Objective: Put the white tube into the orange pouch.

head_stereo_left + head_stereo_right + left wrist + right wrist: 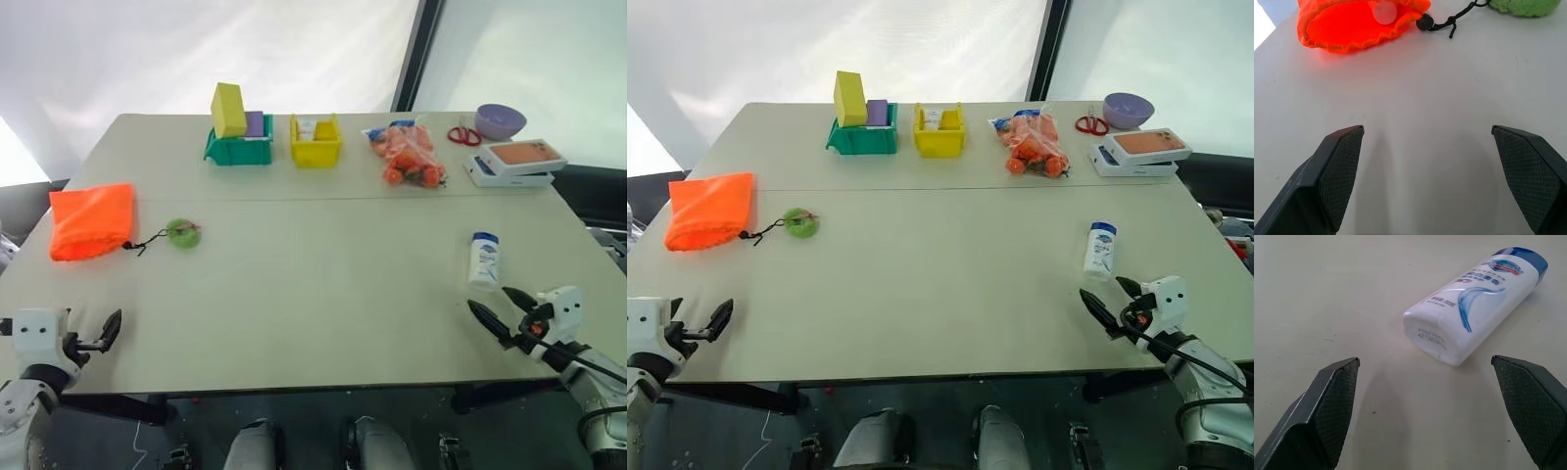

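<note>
Two things are mattering on this table (323, 294), and I am taking the bigger first: the orange pouch (91, 220) is lying slack at the far left with its mouth sagging open toward my left gripper (110, 330), whose fingers are spread wide and holding nothing. The white tube (483, 258) is lying flat near the right edge, just beyond my right gripper (502, 307), also spread and empty. It is probably light, smooth, slightly squashy, so I am favouring its flat mid-body.
</note>
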